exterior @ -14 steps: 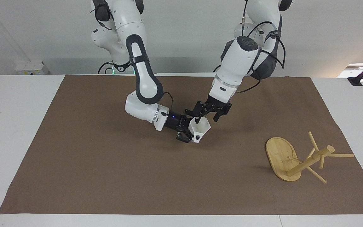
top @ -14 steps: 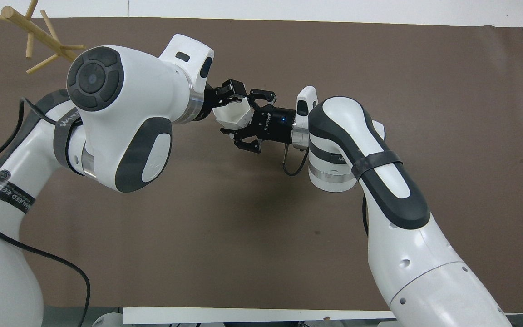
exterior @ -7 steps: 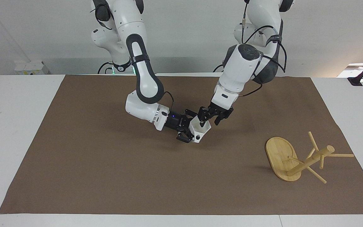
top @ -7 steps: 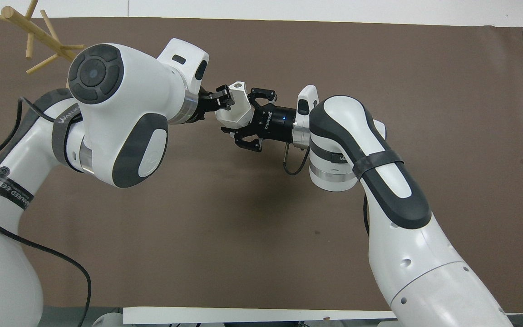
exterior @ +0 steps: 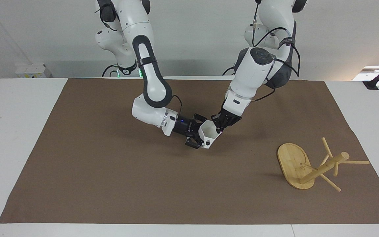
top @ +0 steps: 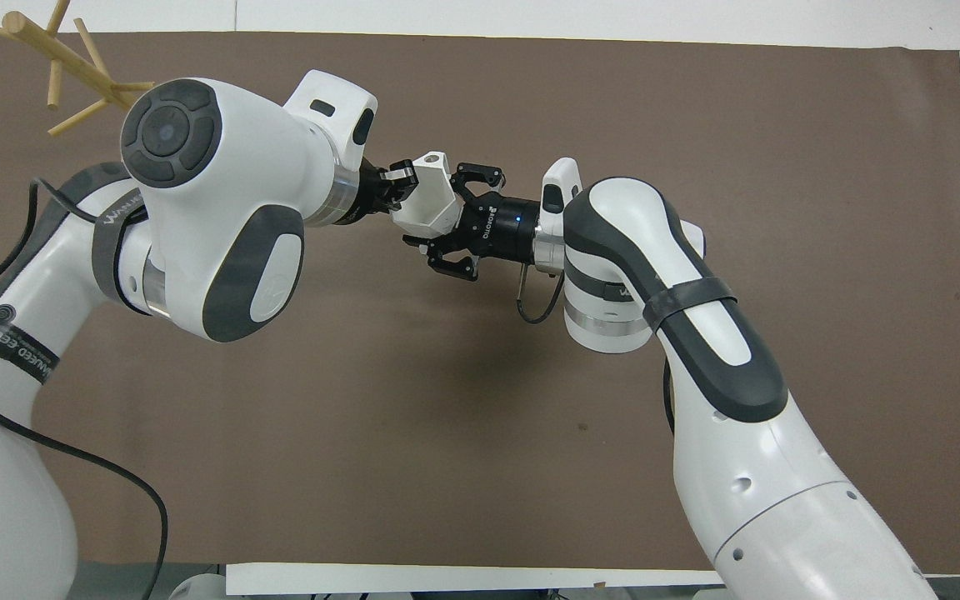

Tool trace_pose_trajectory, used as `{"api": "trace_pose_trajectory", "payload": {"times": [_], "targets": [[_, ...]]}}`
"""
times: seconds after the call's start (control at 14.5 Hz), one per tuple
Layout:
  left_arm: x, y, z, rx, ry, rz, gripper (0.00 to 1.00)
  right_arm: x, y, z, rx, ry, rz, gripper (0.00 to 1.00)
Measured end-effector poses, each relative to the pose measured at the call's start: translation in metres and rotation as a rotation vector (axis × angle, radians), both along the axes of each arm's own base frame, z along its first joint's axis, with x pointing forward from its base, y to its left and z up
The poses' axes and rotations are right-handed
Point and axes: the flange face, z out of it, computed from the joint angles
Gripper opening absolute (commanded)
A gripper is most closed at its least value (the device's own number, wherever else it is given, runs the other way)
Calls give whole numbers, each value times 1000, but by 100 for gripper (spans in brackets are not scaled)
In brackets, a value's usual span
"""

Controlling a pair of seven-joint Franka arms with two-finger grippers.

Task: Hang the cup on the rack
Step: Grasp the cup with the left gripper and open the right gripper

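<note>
Since a second ago the left gripper has narrowed from a spread-fingered hover and closed on the rim of the cup. The right gripper clasps the cup by its body above the middle of the tabletop, so both hold it at once, which looks like a handover: the rack stands upright at the left arm's end, within that arm's easier reach. There is one cup, one rack and two arms. The rack needs no righting before anything hangs on it.
</note>
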Motion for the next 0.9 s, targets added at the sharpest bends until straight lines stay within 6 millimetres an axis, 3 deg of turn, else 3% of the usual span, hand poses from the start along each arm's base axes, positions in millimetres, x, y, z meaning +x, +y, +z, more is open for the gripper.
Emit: {"api": "trace_pose_trajectory", "payload": {"times": [0.07, 0.34, 0.62, 0.76, 0.9], "targets": [[0, 0, -1, 1, 1, 1, 0, 0, 0, 0, -3, -3, 0, 100], [2, 6, -5, 9, 2, -6, 0, 3, -4, 4, 21, 1, -26, 100], [10, 13, 0, -6, -12, 38, 0, 7, -22, 25, 39, -21, -52, 100], [23, 36, 2, -9, -14, 99, 0, 14, -56, 33, 11, -49, -36, 100], [38, 72, 13, -20, -30, 179, 0, 30, -116, 41, -43, -87, 43, 100]]}}
